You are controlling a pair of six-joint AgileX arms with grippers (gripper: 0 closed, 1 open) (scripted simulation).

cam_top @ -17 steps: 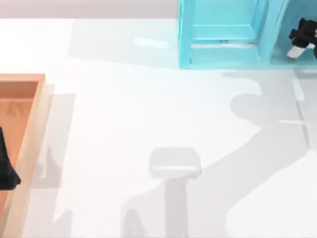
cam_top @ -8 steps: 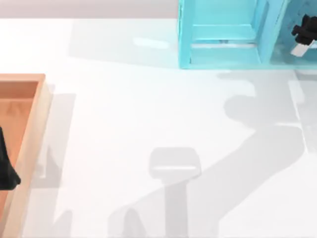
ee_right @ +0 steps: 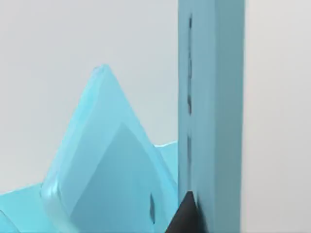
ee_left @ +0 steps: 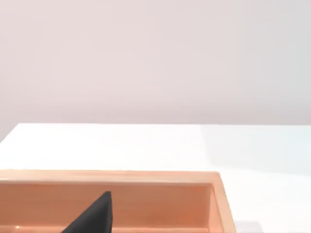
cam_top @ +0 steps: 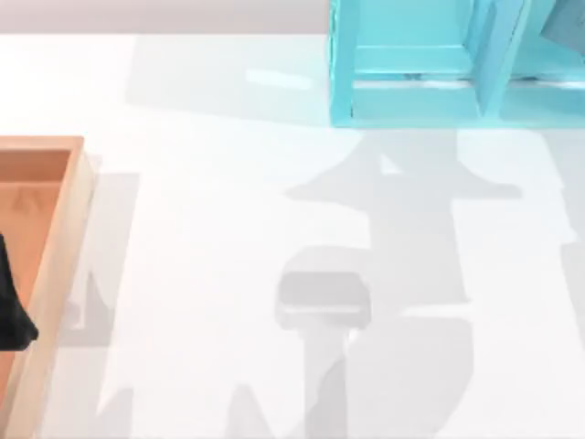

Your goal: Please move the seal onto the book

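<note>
Showing beside the cyan shelf (ee_right: 211, 111) — right pincer (ee_right: 183, 216), finger state untellable.

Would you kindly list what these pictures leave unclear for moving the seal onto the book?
- Left jaws: top view, a dark shape over the wooden tray, cut by the edge; spread unreadable.
- Right jaws: right wrist view, a black tip against the cyan shelf, cut by the edge.

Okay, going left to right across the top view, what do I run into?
Black left gripper at the left edge, over the wooden tray → open white table → light cyan shelf unit at the far right.
</note>
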